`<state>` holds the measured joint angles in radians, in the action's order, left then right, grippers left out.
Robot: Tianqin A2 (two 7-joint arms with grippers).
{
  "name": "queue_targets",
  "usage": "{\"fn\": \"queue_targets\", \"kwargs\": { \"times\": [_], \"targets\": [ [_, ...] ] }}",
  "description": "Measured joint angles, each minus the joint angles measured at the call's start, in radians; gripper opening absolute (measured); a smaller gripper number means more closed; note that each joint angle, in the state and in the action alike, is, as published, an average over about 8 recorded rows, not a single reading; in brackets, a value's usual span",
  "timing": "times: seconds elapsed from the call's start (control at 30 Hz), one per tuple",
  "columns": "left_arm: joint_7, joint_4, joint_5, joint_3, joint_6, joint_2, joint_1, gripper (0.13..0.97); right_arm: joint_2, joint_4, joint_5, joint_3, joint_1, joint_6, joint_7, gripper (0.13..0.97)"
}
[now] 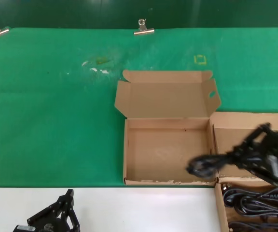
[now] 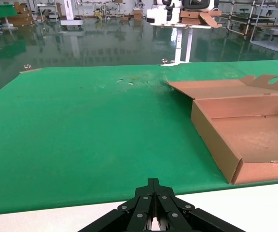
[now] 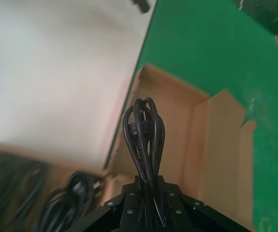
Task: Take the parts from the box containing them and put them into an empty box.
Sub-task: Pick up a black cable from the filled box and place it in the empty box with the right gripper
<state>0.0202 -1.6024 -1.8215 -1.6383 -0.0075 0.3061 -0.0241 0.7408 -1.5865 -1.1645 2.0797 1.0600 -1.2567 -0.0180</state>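
The empty box [image 1: 129, 159] with the holed flap lies open in the middle of the green mat; it also shows in the left wrist view [image 2: 211, 140] and the right wrist view [image 3: 216, 145]. The box containing the parts [image 1: 219, 200] sits at the lower right with several black power cords [image 1: 257, 203] in it. My right gripper [image 1: 228, 158] is shut on a bundled power cord [image 3: 144, 133] and holds it above the empty box's right front corner. My left gripper [image 2: 152, 182] is shut and empty over the white table edge at the lower left.
The green mat [image 1: 52, 116] covers the far table, held by metal clips [image 1: 143, 28] at its back edge. A white strip of table [image 1: 129, 208] runs along the front. The source box's lid [image 1: 250, 125] stands beside the empty box's right wall.
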Motion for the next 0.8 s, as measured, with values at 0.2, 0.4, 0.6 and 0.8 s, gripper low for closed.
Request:
{"fn": "queue_targets", "kwargs": {
  "times": [0.2,0.4,0.6,0.8],
  "targets": [
    [0.0,0.0,0.0,0.0,0.0,0.0,0.0,0.149,-0.122,0.066,0.056,0.049,0.077,0.028,0.019,0.195],
    [0.0,0.0,0.0,0.0,0.0,0.0,0.0,0.149,-0.245,0.186,0.111,0.098,0.135,0.081,0.009,0.195],
    [0.0,0.0,0.0,0.0,0.0,0.0,0.0,0.149,-0.349,0.316,0.148,0.138,0.165,0.147,-0.02,0.195],
    [0.0,0.0,0.0,0.0,0.0,0.0,0.0,0.149,-0.43,0.461,0.192,0.176,0.183,0.227,-0.075,0.195]
  ]
}}
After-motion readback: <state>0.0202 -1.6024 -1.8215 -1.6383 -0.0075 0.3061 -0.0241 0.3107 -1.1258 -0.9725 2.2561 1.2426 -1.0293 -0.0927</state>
